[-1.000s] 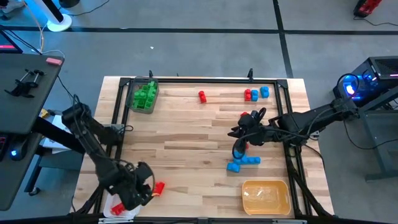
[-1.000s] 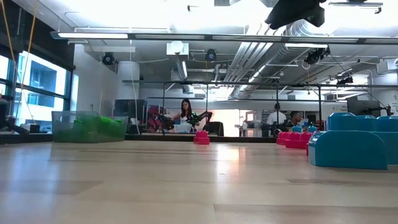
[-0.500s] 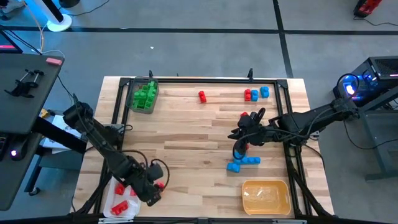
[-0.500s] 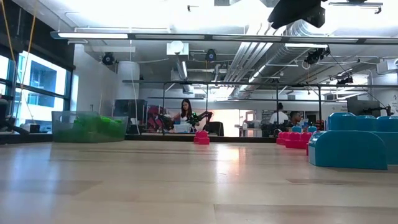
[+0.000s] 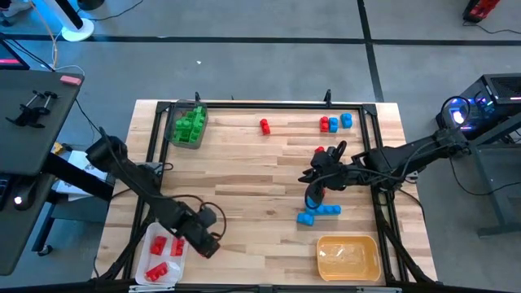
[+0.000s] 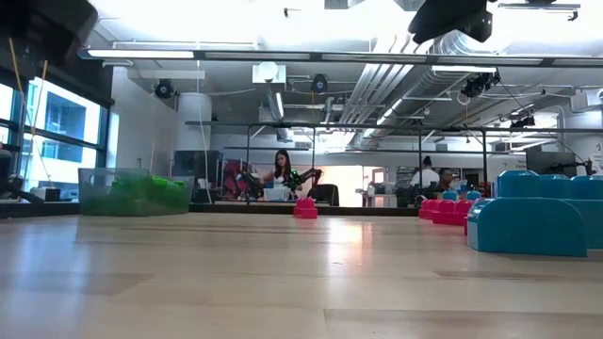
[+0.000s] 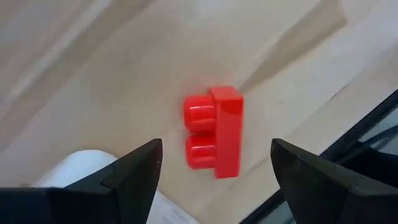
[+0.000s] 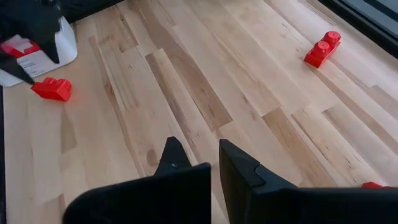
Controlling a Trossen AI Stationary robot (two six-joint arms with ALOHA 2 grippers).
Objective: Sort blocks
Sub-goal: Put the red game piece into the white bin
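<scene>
Landmark: the white tray (image 5: 163, 254) at the table's (image 5: 244, 163) near-left corner — places below are told from it.
Left pincer (image 5: 207, 242): just beside the white tray, on the side toward the table's middle. In the left wrist view its two fingers (image 7: 134, 171) stand wide apart with nothing between them; a red block (image 7: 214, 132) lies on the wood beyond the fingers, not touched.
Red blocks in the white tray (image 5: 159, 247): a few, lying loose inside it.
Right pincer (image 5: 313, 198): well apart from the white tray, across the table toward its right side, high over the wood. In the right wrist view its fingers (image 8: 186, 165) are drawn close together and hold nothing.
Blue blocks (image 5: 317, 213): a short cluster on the wood just on the near side of the right pincer — between it and the yellow tray (image 5: 348, 257), which sits at the near-right corner, opposite the white tray.
Green blocks (image 5: 190, 124): heaped in a grey tray (image 5: 181, 140) at the far-left corner, straight up the left edge from the white tray.
Other blocks: a lone red block (image 5: 264, 125) near the far edge; a red and blue group (image 5: 334, 123) farther right along that edge.
</scene>
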